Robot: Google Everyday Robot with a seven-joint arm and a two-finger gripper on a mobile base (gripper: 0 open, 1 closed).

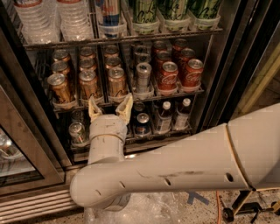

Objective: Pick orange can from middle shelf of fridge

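The fridge [227, 65] stands open in front of me. Its middle shelf [127, 97] holds lanes of cans. Copper-orange cans fill the three left lanes; the front ones are at the left [59, 87], middle [89, 84] and right [116, 81]. My gripper [110, 107] is open, its two cream fingers pointing up just below the shelf's front edge, under the middle and right orange cans. It holds nothing. The arm [183, 175] crosses the lower part of the view.
A slim silver can [143, 76] and red Coca-Cola cans [168, 76] fill the right lanes. Water bottles [41, 19] and green cans [175, 11] stand on the top rack. Small bottles [164, 116] and cans sit on the lower rack. A glass door [17, 144] is at left.
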